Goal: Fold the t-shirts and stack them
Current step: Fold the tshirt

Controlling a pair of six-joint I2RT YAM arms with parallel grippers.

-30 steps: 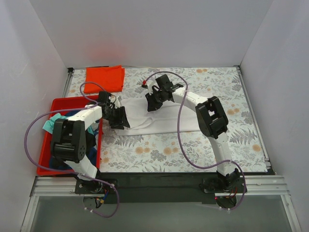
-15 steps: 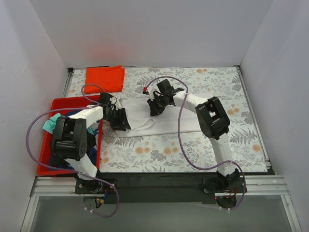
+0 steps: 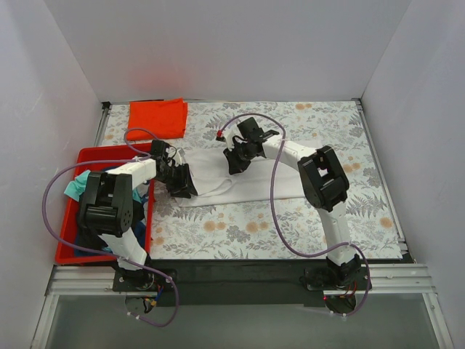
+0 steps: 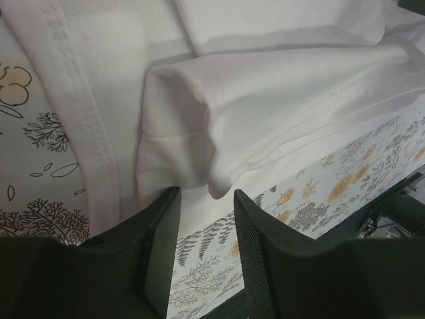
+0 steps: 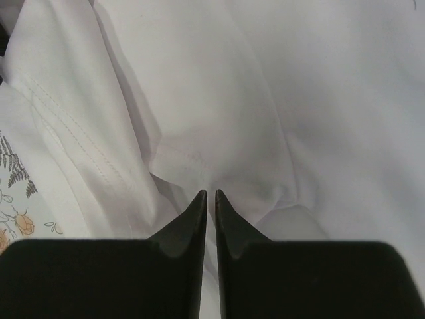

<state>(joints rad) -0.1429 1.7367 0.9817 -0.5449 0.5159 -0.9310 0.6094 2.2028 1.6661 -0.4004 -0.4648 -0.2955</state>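
- White t-shirt (image 3: 258, 178) is lying across the middle of the desk (image 3: 327, 218), partly folded, with its left end bunched into layered folds.
- Left arm (image 3: 134, 171) is leaning over from the bin side. The left jaws are sitting partly open at the shirt's left edge. In the wrist view a rolled fold of white cloth is hanging at the mouth of the gap and doesn't look pinched.
- Right arm (image 3: 290, 153) is bending in from the right. The right jaws are closed down to a hairline slit and pinching the white cloth near the shirt's middle, with wrinkles fanning out from the tips.
- Orange-red t-shirt (image 3: 157, 116) is lying folded square in the far-left corner of the desk, well apart from the white one.
- Red bin (image 3: 109, 150) is sitting at the desk's left edge, holding a teal t-shirt (image 3: 75, 185) and some dark cloth. The left arm is covering most of it.
- Desk is wearing a floral covering of grey ferns and orange blossoms on white.
- Plain white walls (image 3: 232, 43) are boxing in the left, far and right sides.
- Aluminium rail (image 3: 232, 287) is running along the near edge.
- A purple cable (image 3: 272, 211) is looping off each arm.
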